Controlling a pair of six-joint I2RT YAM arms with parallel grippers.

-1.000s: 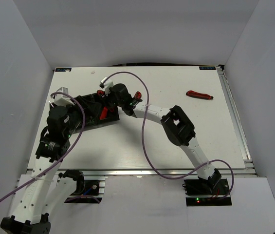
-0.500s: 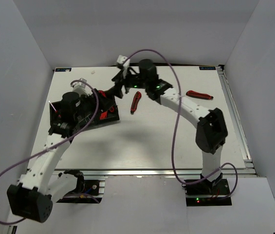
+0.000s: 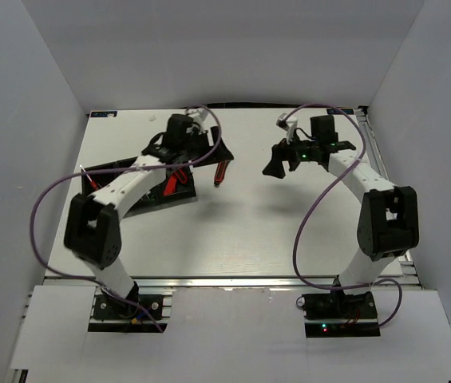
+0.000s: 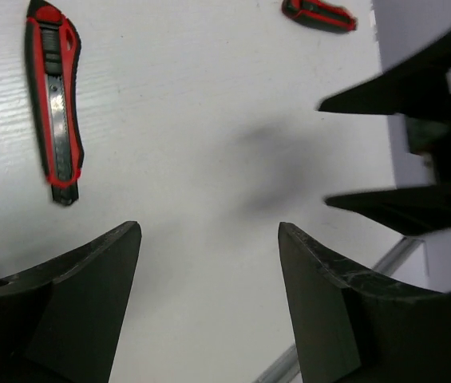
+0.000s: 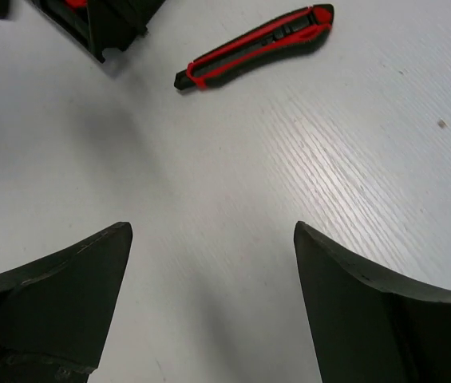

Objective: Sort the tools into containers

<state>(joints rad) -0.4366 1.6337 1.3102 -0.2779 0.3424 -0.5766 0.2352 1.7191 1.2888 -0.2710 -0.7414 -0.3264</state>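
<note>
A red-and-black cutter (image 3: 222, 171) lies on the table just right of the black tray (image 3: 179, 194); it also shows in the left wrist view (image 4: 53, 104) and the right wrist view (image 5: 257, 46). A second cutter (image 4: 318, 14) lies farther right, hidden under my right arm in the top view. A red tool (image 3: 171, 183) lies in the tray. My left gripper (image 3: 212, 152) is open and empty right of the tray's far right corner, its jaws (image 4: 209, 239) wide over bare table. My right gripper (image 3: 274, 165) is open and empty (image 5: 213, 239), right of the first cutter.
My left arm (image 3: 129, 179) lies across the tray and hides most of it. The tray's corner (image 5: 101, 28) shows at the right wrist view's top left. A thin red-tipped tool (image 3: 88, 174) lies by the tray's left end. White walls enclose the table.
My right gripper has drawn away from the tray to the right, leaving a cutter on the table beside the tray. My left arm has swung from the tray's left to past its far right corner.
</note>
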